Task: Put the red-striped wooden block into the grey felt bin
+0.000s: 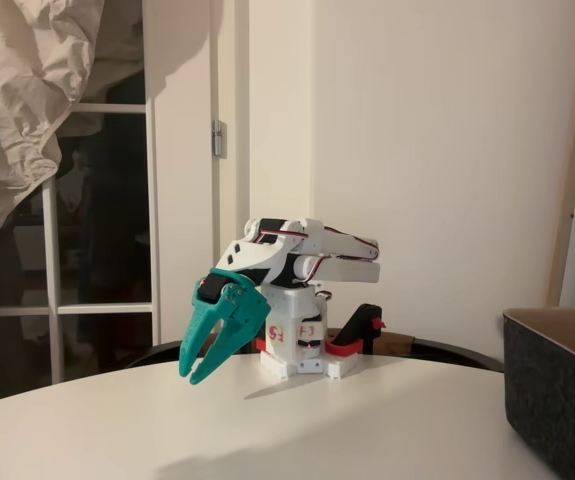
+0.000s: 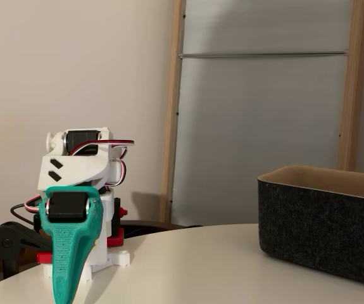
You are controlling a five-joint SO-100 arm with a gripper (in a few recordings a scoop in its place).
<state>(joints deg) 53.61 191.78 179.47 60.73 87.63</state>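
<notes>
grey felt bin (image 2: 321,221) sits apart; arm folded low, teal gripper (image 1: 197,368) angled down, fingers parted, empty.

Fuzzy felt bin (image 2: 321,231) (matt)

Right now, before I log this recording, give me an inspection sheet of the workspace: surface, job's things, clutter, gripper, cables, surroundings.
Surface: white round table, bare in front of the arm.
Job's things: grey felt bin on the table at the right of both fixed views, tan inside; block nothing seen.
Clutter: nothing seen.
Gripper: teal gripper hangs off the folded arm, tips pointing outward and slightly down, well above the table, jaws slightly apart, holding nothing.
Cables: red, white and black wires looped at the arm's joints.
Surroundings: pale wall, glazed door with draped cloth, wooden-framed panel.
</notes>
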